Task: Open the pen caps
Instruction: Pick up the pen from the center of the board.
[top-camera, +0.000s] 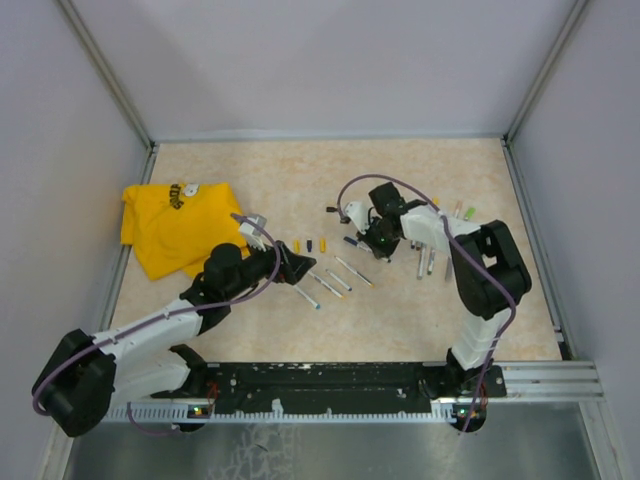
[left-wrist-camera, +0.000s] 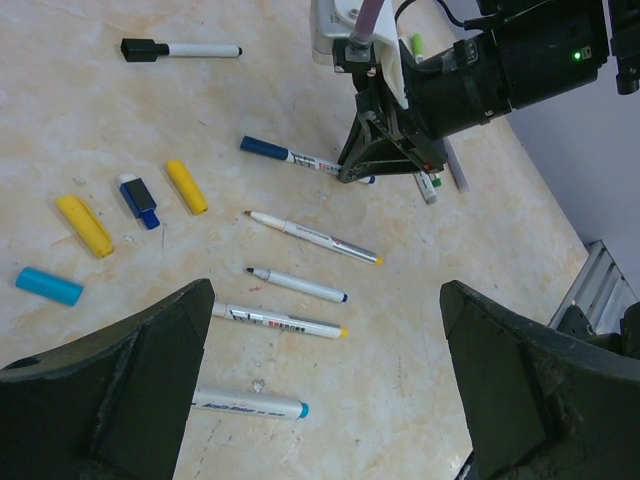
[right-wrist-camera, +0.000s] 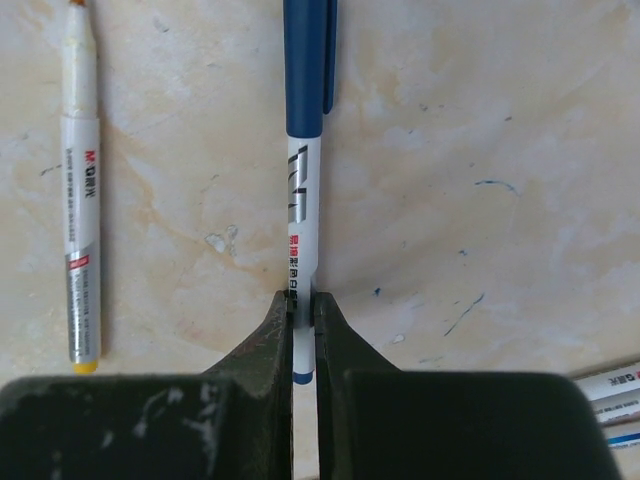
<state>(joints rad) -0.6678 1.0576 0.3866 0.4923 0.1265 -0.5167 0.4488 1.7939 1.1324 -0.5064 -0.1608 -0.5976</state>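
Note:
My right gripper (right-wrist-camera: 302, 310) is shut on the rear end of a white pen (right-wrist-camera: 302, 215) that wears a dark blue cap (right-wrist-camera: 305, 65); it also shows in the left wrist view (left-wrist-camera: 300, 158). My left gripper (left-wrist-camera: 325, 390) is open and empty above three uncapped pens (left-wrist-camera: 280, 321). Loose pen caps lie left of them: two yellow (left-wrist-camera: 186, 186), one light blue (left-wrist-camera: 48, 285), one blue-and-black (left-wrist-camera: 139, 199). A pen with a black cap (left-wrist-camera: 180, 49) lies farther off. In the top view the left gripper (top-camera: 300, 265) and right gripper (top-camera: 375, 240) are near each other.
A yellow shirt (top-camera: 175, 225) lies at the left. More pens (top-camera: 430, 258) lie under the right arm, with small caps (top-camera: 460, 210) beyond. An uncapped pen (right-wrist-camera: 80, 220) lies left of the held one. Walls enclose the table on three sides.

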